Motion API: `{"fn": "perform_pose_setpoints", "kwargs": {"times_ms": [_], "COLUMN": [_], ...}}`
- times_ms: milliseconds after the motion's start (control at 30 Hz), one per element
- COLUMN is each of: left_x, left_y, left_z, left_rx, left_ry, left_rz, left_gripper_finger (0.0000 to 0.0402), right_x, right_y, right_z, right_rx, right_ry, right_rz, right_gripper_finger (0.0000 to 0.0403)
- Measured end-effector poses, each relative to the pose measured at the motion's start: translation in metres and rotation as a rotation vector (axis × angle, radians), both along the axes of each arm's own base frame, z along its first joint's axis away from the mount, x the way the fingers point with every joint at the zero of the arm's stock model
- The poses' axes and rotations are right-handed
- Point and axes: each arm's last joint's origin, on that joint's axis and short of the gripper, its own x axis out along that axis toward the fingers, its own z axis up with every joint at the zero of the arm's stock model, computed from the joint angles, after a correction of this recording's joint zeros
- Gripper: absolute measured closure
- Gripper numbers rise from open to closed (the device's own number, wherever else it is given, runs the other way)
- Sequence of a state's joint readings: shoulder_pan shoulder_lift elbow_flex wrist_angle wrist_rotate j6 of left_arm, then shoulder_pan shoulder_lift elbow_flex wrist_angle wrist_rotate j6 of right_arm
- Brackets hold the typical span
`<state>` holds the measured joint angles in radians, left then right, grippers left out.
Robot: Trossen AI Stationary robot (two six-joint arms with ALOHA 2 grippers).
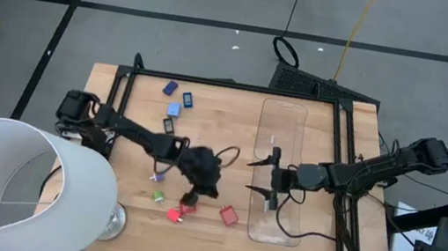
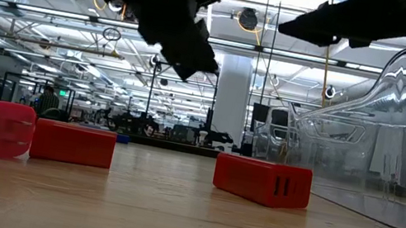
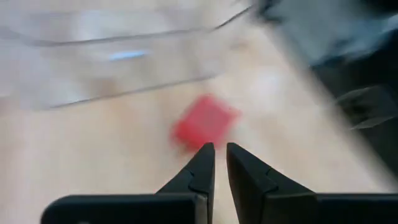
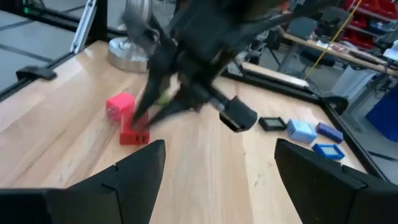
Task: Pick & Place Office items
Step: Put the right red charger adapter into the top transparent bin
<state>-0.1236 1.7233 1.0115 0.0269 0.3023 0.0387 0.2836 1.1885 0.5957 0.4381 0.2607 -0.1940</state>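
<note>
My left gripper (image 1: 207, 192) hangs above the table's near middle, its fingers shut and empty (image 3: 220, 155). A red block (image 3: 205, 122) lies on the wood just ahead of it, also seen in the high view (image 1: 229, 215). Two more red pieces (image 1: 181, 212) lie together to its left, beside a green one (image 1: 157, 195). Blue and dark pieces (image 1: 175, 105) lie toward the far left. My right gripper (image 1: 272, 179) is wide open and empty (image 4: 219, 149) over the clear plastic tray (image 1: 296, 118).
A big white lampshade (image 1: 19, 188) with its metal base (image 1: 112, 220) fills the near left corner. The tray's tall clear wall (image 2: 395, 165) stands right of the red blocks. Bare wood lies between the red pieces and the blue group.
</note>
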Motion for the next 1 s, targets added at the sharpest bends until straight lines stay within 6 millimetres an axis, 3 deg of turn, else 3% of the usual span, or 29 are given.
{"fn": "perform_pose_setpoints", "kwargs": {"times_ms": [100,267,433,600,733,833,1000], "left_x": [0.000,0.000,0.001,0.001,0.013,0.027,0.037], "left_y": [-0.008,-0.010,-0.008,-0.012,-0.015,-0.020,-0.033], "left_z": [-0.002,-0.002,-0.002,0.003,0.009,0.010,-0.012], "left_rx": [0.126,0.102,0.106,0.250,0.303,0.281,0.262], "left_ry": [-0.022,-0.007,-0.012,0.024,0.097,0.108,0.082], "left_rz": [0.107,0.153,0.225,0.171,0.148,0.088,-0.152], "left_gripper_finger": [0.0330,0.0285,0.0238,0.0176,0.0141,0.0131,0.0128], "right_x": [0.000,0.000,-0.008,-0.027,-0.041,-0.048,-0.052], "right_y": [0.000,0.000,-0.002,-0.008,-0.012,-0.014,-0.015], "right_z": [0.000,0.002,0.023,0.046,0.060,0.067,0.061], "right_rx": [-0.002,-0.003,0.040,0.066,0.084,0.124,0.146], "right_ry": [0.003,-0.019,-0.141,-0.231,-0.290,-0.328,-0.319], "right_rz": [0.001,0.002,0.001,0.000,0.000,-0.002,-0.004], "right_gripper_finger": [0.0110,0.0110,0.0110,0.0110,0.0110,0.0110,0.0110]}}
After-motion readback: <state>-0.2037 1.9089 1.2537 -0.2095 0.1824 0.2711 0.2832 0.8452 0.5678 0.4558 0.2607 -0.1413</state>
